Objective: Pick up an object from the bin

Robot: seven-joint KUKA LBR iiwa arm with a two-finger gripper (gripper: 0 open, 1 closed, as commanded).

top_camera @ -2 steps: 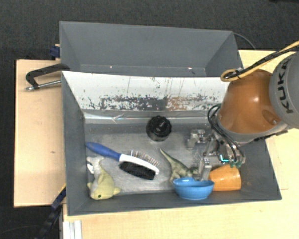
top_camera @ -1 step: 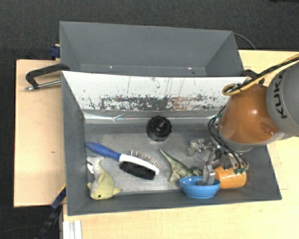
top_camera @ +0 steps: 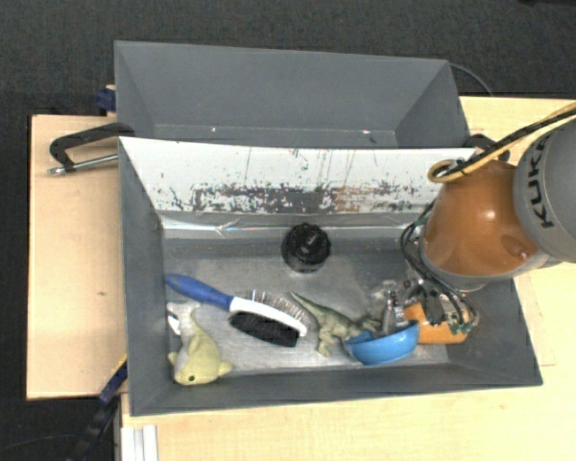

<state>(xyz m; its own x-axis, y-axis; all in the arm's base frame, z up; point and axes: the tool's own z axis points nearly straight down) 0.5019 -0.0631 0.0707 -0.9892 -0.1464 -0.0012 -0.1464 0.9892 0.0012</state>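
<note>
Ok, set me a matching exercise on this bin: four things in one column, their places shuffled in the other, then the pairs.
Things:
1. black round knob
2. pale yellow soft toy
3. blue plastic bowl
4. green toy lizard

Places:
A. front right
B. middle, by the back wall
C. front left corner
D. front middle

Pairs: 1-B, 2-C, 3-A, 4-D

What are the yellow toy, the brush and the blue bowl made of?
Yellow toy: looks like soft plush, matt and lumpy, though it might be rubber.
Brush: smooth plastic handle, blue then white, with a dark tuft of bristles.
Blue bowl: probably plastic, going by its even colour and smooth, slightly shiny rim.
</note>
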